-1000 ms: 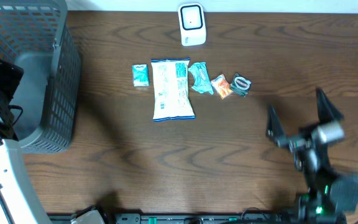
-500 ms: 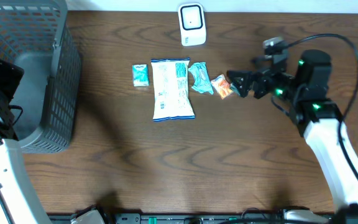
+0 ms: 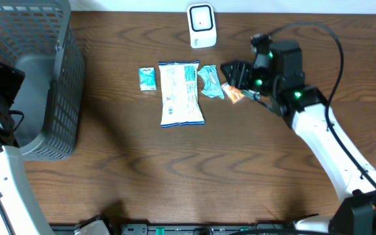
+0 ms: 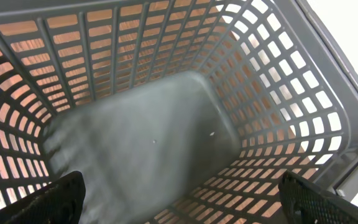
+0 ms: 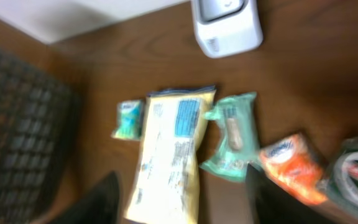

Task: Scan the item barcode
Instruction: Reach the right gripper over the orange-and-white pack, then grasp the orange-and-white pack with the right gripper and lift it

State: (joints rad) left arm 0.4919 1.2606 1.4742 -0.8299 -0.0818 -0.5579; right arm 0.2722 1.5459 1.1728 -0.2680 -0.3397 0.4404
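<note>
No scan yet, afaict: the orange packet [image 3: 232, 94] lies in the item row near the desk's far edge, w/ the scanner [image 3: 201, 26] close by. Above it is the right gripper [image 3: 235, 75], jaws apart (nothing gripped). The left gripper [image 4: 188, 202] is wide open over the basket [image 4: 291, 93].

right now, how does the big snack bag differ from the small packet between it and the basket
The snack bag is far bigger than the small packet. The snack bag is mostly white with a blue panel; the small packet is mostly teal. The snack bag sits mid-row; the small packet ends the row on the basket side. Both lie flat on the table.
</note>
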